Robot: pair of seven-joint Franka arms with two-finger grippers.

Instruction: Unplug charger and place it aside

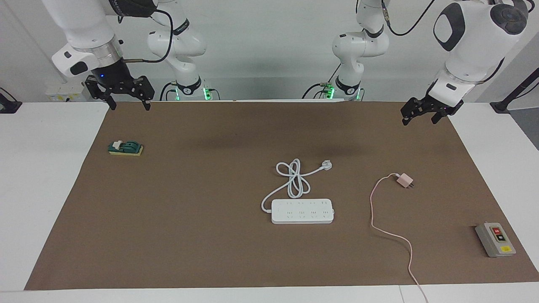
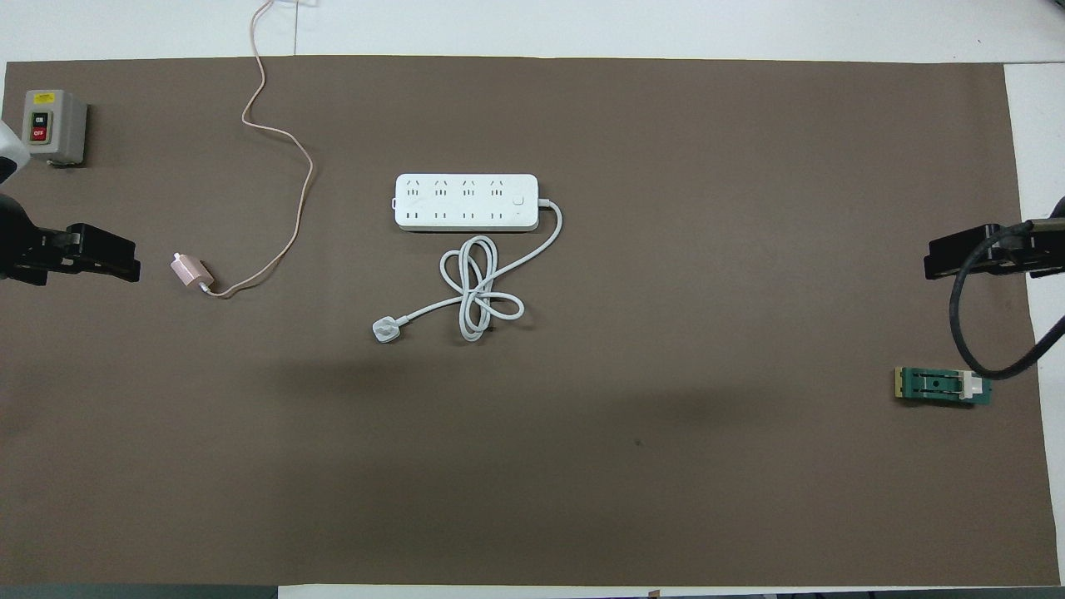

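Facing view: charger [image 1: 404, 180] lies unplugged, apart from the power strip [image 1: 302, 211].
We judge the left gripper [image 1: 421, 116] nearer, fingers spread, charger off to one side of them (prongs pointing away from the strip); right gripper [image 1: 128, 99] waits, spread.

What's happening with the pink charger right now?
Left gripper, right gripper: open, raised. Charger unplugged, beside power strip. Nothing blocking.

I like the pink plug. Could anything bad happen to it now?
Maybe. The charger lies loose on the mat, apart from the power strip, with its prongs bare. Its long pink cable runs off the table edge, so a snag there could drag it off. The left claw hangs off to one side of the charger and could catch it.
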